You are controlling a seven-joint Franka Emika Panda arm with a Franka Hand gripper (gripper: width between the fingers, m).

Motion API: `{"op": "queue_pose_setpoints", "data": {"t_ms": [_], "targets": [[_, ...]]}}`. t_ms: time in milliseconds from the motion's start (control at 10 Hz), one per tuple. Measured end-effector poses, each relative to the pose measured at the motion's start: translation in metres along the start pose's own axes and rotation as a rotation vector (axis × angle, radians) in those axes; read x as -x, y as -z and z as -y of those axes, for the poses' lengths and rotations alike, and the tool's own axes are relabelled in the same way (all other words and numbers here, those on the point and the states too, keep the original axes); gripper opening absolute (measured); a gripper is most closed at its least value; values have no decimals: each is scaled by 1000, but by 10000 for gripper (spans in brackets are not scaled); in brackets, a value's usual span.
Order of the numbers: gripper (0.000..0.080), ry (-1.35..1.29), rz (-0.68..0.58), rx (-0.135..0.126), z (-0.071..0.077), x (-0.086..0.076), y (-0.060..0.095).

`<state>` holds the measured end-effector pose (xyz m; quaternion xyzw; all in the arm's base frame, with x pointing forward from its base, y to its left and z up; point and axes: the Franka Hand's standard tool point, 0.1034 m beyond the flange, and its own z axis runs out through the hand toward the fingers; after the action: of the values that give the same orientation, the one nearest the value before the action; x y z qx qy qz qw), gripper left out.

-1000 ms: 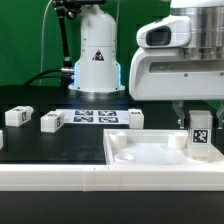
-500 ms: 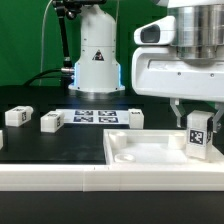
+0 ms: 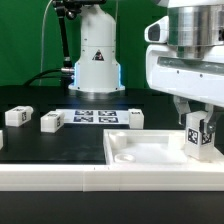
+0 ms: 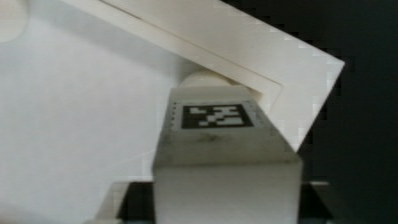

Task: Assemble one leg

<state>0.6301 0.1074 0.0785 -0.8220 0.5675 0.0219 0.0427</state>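
Arm point(image 3: 190, 55): in the last second it has turned on the spot, taking its load with it.
Tray point(image 3: 100, 178): the large white piece with a raised rim lies at 6 o'clock in the exterior view. Its hollow holds no loose part. A round recess shows near its 9 o'clock end. The only thing in it is the held leg, at about its 4 o'clock corner.
Marker board point(image 3: 95, 116): flat on the table point(image 3: 40, 148) at 11 o'clock from the tray, nothing on it.
Gripper point(image 3: 200, 126): the jaws are narrowed onto the leg, one finger on each side.
Leg point(image 3: 201, 140): upright in the grip with its tag facing the exterior camera. The wrist view shows the same leg point(image 4: 217, 150) tag-up against the tray's white wall. Its foot already touches the tray.
Loose legs point(image 3: 52, 122): four alike rest on the table at 9 to 12 o'clock from the tray, well apart from the gripper.
Meaning: the turn reads as part of screwing the leg in. The leg already stands in the corner socket, and screwing it in is under way.
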Motion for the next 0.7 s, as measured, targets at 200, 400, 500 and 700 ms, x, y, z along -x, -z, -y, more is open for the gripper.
{"op": "queue_pose_setpoints", "data": {"t_ms": [200, 400, 500, 700], "targets": [[304, 20, 0, 1, 0, 0, 0], [617, 99, 3, 1, 2, 2, 1], [617, 174, 4, 3, 1, 3, 0], [647, 475, 11, 12, 2, 4, 2]]}}
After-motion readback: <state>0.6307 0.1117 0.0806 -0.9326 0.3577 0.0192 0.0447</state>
